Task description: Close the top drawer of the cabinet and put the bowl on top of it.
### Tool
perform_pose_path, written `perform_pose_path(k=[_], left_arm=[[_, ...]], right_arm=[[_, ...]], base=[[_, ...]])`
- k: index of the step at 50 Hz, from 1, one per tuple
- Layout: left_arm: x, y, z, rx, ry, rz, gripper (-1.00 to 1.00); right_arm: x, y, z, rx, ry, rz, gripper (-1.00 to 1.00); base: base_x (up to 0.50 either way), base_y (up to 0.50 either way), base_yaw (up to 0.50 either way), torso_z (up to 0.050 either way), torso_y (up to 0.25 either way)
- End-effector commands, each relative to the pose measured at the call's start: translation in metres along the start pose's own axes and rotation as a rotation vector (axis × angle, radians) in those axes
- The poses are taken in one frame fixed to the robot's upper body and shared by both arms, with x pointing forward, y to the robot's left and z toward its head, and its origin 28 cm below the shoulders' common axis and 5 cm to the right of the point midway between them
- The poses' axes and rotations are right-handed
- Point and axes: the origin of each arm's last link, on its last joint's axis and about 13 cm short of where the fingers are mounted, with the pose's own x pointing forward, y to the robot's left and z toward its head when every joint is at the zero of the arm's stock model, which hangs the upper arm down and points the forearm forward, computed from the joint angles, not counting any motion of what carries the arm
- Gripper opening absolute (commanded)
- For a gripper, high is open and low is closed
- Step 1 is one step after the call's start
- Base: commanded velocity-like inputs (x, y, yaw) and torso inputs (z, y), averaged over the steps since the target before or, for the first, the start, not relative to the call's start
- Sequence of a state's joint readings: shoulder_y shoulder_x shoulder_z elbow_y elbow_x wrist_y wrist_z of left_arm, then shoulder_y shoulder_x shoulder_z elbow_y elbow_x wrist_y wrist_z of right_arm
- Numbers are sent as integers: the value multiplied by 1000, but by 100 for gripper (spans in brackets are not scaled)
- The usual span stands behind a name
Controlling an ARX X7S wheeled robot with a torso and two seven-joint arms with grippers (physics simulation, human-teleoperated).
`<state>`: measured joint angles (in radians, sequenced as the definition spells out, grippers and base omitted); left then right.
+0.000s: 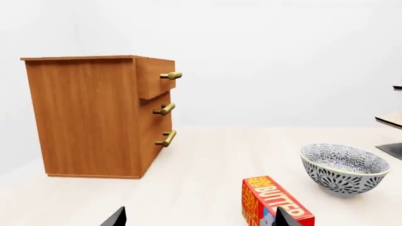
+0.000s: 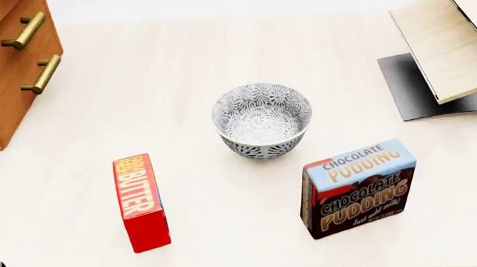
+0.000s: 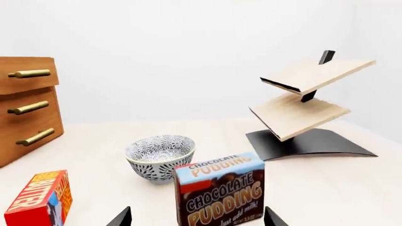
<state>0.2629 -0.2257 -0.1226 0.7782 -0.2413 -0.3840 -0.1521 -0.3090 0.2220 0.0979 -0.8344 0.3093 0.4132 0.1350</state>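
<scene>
Ahead of the left hand (image 1: 197,221), fingers apart and empty, the top drawer (image 1: 155,78) juts from the cabinet (image 1: 88,117).
A square push on its front should shut it; the bowl (image 2: 262,121) waits between both hands, the right hand (image 3: 196,221) likewise spread.

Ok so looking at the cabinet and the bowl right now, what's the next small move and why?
Probably bring the left gripper up toward the top drawer. The left wrist view shows that drawer sticking out past the two fronts below it, so it is not shut yet. The bowl sits upright on the table between the butter box and pudding box, untouched, and can wait.
</scene>
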Motion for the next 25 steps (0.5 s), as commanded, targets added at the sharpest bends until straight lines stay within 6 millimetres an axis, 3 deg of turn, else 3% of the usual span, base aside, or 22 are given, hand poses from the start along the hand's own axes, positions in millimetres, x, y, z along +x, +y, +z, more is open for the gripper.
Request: perform_pose_path(k=[1, 17, 25], left_arm=[[-6, 1, 9, 12, -16, -10, 100], [-4, 0, 9, 30, -16, 5, 100], [-4, 0, 9, 28, -17, 4, 100]], right_arm=[[-7, 1, 10, -5, -16, 15, 100], [-6, 1, 9, -9, -14, 18, 100], [-7, 1, 9, -7, -15, 19, 100]], base=[[0, 0, 0, 0, 0], [0, 0, 0, 0, 0], [0, 0, 0, 46, 56]])
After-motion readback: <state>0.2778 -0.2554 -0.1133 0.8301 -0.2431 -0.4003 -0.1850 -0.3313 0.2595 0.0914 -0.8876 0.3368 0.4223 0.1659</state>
